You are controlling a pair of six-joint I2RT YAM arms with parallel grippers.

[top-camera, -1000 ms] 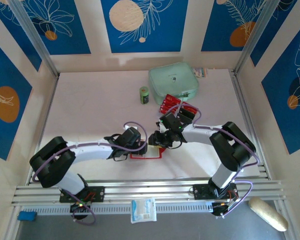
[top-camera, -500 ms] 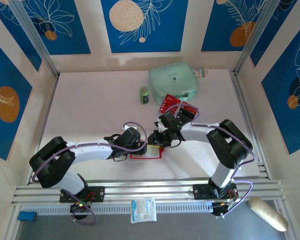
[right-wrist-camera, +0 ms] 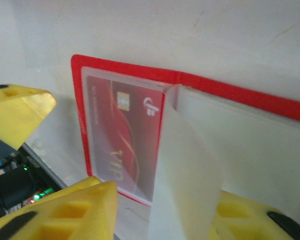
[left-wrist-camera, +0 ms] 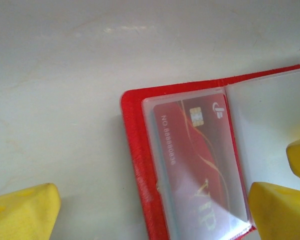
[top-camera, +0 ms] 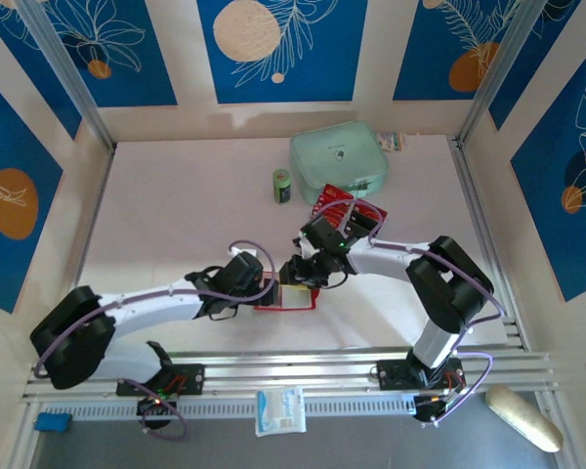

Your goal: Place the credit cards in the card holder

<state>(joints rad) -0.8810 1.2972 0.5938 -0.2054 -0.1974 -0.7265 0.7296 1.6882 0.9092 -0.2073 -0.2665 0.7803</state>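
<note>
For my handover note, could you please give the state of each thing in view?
card holder, open flat on the table
red card, seated in a clear pocket
clear leaf, lifted upright
left tool, open
right tool, around the leaf, grip unclear
loose cards, outside the holder
mint pouch, closed
green cylinder, upright

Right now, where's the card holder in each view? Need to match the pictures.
Top external: card holder lies open just below the middle of the picture, slightly left.
Left wrist: it fills the lower right, with its red corner near the middle.
Right wrist: it spans the middle from left to right, with one pale leaf standing up.
Shared landmark: the red card with a gold chip, in the holder's clear pocket in both wrist views.
</note>
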